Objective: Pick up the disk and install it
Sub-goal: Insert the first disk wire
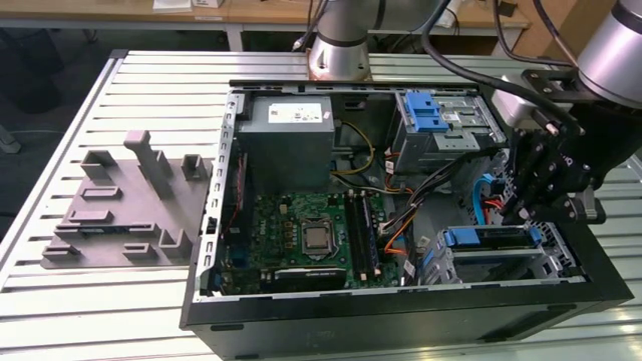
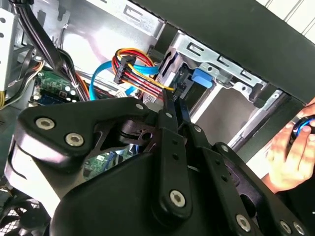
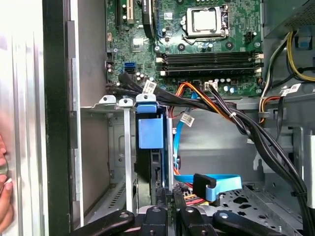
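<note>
The disk sits in the drive cage at the front corner of the open computer case, on the exterior view's right, its blue rails showing at both ends. In the first wrist view the disk shows edge-on between the cage's metal walls, and in the second wrist view its blue end shows in the cage. My gripper hangs straight over it, fingers pressed together. The tips of the gripper reach the disk's right end in the exterior view. The gripper is shut with no gap between its fingers.
Red, yellow and blue cables run close beside the fingers. The motherboard, a grey power supply box and an upper cage with a blue latch fill the case. A grey fixture lies on the table. A person's hand is beside the case.
</note>
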Robot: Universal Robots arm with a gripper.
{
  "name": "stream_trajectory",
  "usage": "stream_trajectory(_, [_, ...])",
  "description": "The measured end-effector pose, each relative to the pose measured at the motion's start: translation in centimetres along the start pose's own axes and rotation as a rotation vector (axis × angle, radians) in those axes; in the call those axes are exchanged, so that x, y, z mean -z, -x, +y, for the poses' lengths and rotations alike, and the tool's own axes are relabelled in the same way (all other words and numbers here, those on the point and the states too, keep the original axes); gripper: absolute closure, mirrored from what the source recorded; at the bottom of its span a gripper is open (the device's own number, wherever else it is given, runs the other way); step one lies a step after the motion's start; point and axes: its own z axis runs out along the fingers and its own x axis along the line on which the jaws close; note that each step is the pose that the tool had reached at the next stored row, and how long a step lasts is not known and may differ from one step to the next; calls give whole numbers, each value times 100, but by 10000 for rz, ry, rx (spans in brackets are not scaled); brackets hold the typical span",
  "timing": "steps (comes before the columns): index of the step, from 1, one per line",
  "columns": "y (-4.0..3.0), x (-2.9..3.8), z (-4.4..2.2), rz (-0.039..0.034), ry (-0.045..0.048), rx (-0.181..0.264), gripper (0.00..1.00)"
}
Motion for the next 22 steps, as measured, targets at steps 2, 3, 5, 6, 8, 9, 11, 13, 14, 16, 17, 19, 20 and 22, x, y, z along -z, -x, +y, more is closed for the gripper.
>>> stream_trajectory(2, [-28, -15, -2, -6, 3, -30, 84])
stream_trajectory(3, [-44, -21, -3, -8, 3, -40, 84])
stream_trajectory(5, [-65, -31, 4, -9, 4, -47, 84])
stream_trajectory(6, [-66, -37, 8, -14, 4, -48, 84])
stream_trajectory(8, [-66, -41, 10, -16, 4, -46, 84])
stream_trajectory(9, [-66, -44, 10, -23, 4, -46, 84])
stream_trajectory(11, [-66, -49, 10, -40, 5, -47, 84])
stream_trajectory(13, [-66, -53, 11, -50, 6, -48, 84])
stream_trajectory(14, [-66, -55, 11, -58, 7, -49, 84])
stream_trajectory(16, [-66, -57, 11, -73, 7, -51, 84])
stream_trajectory(17, [-67, -57, 11, -74, 8, -53, 84])
stream_trajectory(19, [-71, -58, 11, -76, 8, -54, 84])
stream_trajectory(20, [-71, -58, 11, -77, 8, -54, 84])
stream_trajectory(22, [-72, -50, 13, -77, 8, -54, 84])
